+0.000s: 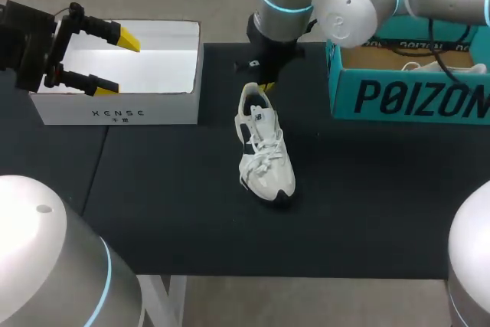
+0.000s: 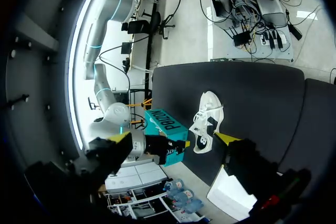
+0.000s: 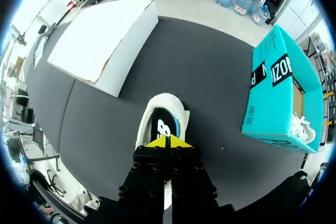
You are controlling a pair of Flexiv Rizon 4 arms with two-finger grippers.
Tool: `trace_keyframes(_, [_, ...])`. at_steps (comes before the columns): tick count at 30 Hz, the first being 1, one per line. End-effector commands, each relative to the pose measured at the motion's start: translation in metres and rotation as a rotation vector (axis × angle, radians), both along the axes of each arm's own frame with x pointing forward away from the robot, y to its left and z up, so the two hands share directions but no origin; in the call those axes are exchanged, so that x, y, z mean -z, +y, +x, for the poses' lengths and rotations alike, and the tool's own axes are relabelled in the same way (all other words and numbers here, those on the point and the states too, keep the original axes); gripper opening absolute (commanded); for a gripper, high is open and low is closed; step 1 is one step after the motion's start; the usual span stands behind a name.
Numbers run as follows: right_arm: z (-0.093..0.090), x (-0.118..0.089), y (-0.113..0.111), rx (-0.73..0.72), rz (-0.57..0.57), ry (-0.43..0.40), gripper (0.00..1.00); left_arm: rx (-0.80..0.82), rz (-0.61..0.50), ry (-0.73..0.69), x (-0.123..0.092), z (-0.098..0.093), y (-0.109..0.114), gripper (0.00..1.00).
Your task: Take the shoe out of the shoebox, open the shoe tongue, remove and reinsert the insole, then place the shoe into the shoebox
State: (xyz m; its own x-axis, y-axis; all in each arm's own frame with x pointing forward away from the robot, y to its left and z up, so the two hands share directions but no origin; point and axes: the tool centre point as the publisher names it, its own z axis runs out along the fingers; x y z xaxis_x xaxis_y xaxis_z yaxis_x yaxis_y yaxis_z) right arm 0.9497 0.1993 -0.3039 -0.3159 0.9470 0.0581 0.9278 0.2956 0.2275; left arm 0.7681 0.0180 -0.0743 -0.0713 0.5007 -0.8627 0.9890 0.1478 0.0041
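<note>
lying under the right gripper (image 3: 168,141), fingers together: one shoe (image 1: 264,151), one teal shoebox (image 1: 406,97) beside; left gripper (image 1: 115,61), fingers apart, over one white box (image 1: 115,115).

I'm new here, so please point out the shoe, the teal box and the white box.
shoe (image 1: 264,152), head view, on its laces.
teal box (image 1: 406,99), head view, on its front wall.
white box (image 1: 157,109), head view, on its front wall.

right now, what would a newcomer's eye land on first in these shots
The white shoe lies alone in the middle of the black table, with the right gripper at its heel, yellow tips pressed together. To the shoe's right stands the open teal shoebox. At the far left, the left gripper hangs wide open over the white box.
</note>
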Motion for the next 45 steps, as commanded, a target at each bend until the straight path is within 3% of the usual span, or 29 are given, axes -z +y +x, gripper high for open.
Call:
trace_keyframes(1, [0.002, 0.020, 0.009, -0.004, -0.002, -0.006, 0.00, 0.002, 0.003, 0.001, 0.000, 0.001, 0.000, 1.00])
trace_keyframes(22, [0.013, 0.055, -0.001, 0.031, -0.106, 0.023, 0.00, 0.002, 0.003, 0.001, 0.000, 0.001, 0.000, 1.00])
trace_keyframes(38, [0.001, 0.109, 0.009, 0.025, -0.140, 0.126, 0.00, 0.002, 0.003, 0.001, 0.000, 0.001, 0.000, 1.00])
trace_keyframes(41, [-0.002, 0.108, 0.009, 0.024, -0.136, 0.136, 0.00, 0.002, 0.003, 0.001, 0.000, 0.001, 0.000, 1.00])
trace_keyframes(45, [-0.004, 0.093, 0.010, 0.022, -0.109, 0.108, 0.00, 0.002, 0.003, 0.001, 0.000, 0.001, 0.000, 1.00])
